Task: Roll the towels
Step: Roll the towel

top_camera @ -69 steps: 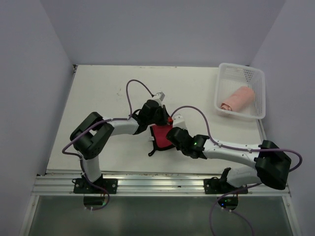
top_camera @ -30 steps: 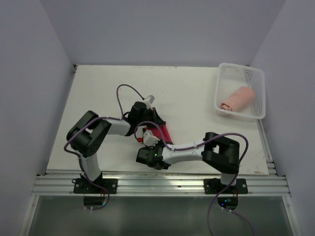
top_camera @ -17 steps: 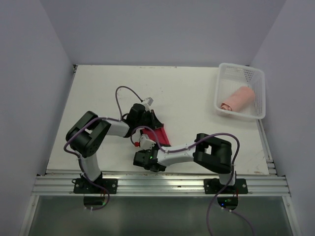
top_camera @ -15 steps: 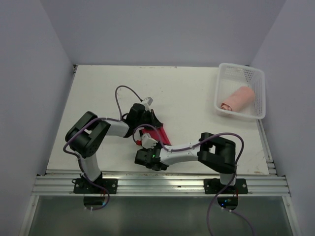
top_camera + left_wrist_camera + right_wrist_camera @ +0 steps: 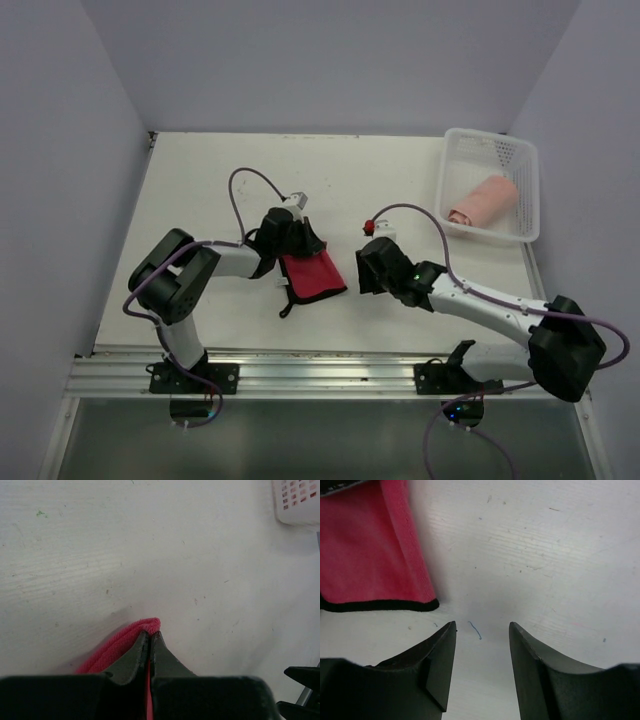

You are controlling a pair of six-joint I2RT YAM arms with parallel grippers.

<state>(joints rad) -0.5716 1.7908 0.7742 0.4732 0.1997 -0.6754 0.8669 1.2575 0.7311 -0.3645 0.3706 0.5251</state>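
A red cloth with dark trim [image 5: 312, 275] lies folded on the table just left of centre. My left gripper [image 5: 291, 240] is shut on its upper right corner; the left wrist view shows the red cloth [image 5: 117, 647] pinched between the closed fingers [image 5: 150, 636]. My right gripper [image 5: 366, 270] stands open a little to the right of the cloth, with nothing between its fingers. In the right wrist view the cloth's trimmed corner [image 5: 375, 570] lies up and left of the right gripper [image 5: 482, 630]. A rolled salmon-pink towel [image 5: 484, 199] lies in the white basket [image 5: 523, 185].
The white perforated basket stands at the table's far right and shows as a corner [image 5: 300, 502] in the left wrist view. The metal rail [image 5: 330, 372] runs along the near edge. Purple cables loop above both arms.
My right gripper has let go of the cloth, opened, and swung from the cloth's near left side to its right. The cloth now lies flatter, spread toward the right.
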